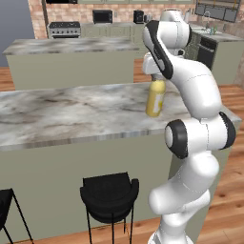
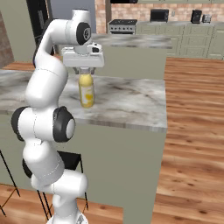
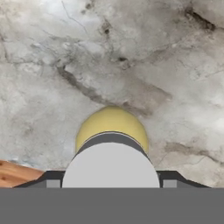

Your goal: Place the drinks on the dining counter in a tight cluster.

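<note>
No readable text, brand or number shows anywhere; the yellow bottle's (image 2: 86,92) pale label shows a blurred, fruit-like yellow-orange picture.

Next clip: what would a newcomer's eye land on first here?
The tall yellow bottle standing upright on the marble dining counter, near its end. The white arm's pincer sits directly above it, around the grey cap. Black stools stand along the counter's front.

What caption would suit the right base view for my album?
White robot arm's claw poised at the cap of an upright yellow bottle on the marble dining counter.
</note>
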{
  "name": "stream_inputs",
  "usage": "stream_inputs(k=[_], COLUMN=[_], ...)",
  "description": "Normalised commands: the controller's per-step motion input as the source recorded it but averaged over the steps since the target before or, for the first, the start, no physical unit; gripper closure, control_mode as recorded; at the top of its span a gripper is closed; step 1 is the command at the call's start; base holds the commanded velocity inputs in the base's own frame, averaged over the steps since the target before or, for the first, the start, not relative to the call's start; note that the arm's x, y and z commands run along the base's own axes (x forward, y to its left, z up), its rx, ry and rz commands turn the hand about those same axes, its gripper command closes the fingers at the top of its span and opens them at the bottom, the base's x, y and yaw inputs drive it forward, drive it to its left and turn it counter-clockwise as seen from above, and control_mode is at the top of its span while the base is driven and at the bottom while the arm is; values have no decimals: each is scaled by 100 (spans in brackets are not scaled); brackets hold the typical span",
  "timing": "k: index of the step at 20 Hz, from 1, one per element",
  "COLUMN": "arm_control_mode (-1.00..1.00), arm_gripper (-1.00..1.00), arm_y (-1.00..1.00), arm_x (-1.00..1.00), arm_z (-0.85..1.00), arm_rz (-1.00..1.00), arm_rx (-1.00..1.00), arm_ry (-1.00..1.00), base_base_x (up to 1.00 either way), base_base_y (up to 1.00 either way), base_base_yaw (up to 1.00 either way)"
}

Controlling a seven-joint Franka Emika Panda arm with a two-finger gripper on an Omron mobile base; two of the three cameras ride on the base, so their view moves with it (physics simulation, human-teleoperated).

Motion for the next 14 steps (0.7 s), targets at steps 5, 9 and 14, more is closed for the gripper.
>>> stream_inputs(k=[5,9,14], arm_control_mode=[-100,-100,-100], arm_gripper=[100,100,100], arm_y=[0,0,0], arm_x=[49,20,0], arm_z=[-19,-24,-33], arm_rz=[0,0,0], arm_rx=[0,0,0], arm_ry=[8,10,13], base_base_x=[0,0,0], base_base_y=[0,0,0], base_base_yaw=[0,0,0])
